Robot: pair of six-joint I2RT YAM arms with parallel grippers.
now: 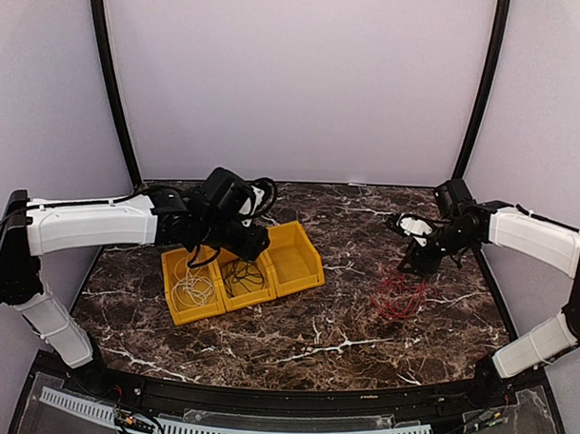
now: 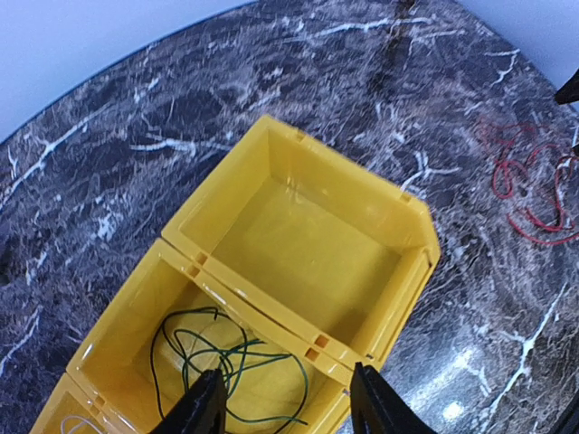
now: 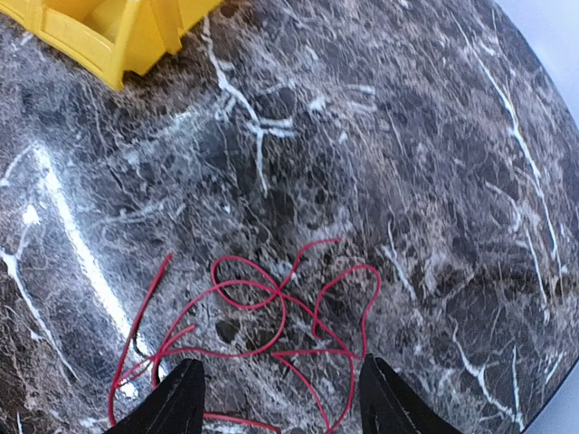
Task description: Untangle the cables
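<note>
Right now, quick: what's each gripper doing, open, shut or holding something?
Left gripper: jaws open, empty, above the dark cable in the yellow bin.
Right gripper: jaws open, empty, above the red cable on the table.

No writing, label, brand or number is legible in any view (the yellow bins (image 2: 298, 244) look plain).

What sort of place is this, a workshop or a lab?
Likely a robot lab test booth: two white arms mounted at a marble-patterned table, plain walls closing it in, yellow bins set out on it.
</note>
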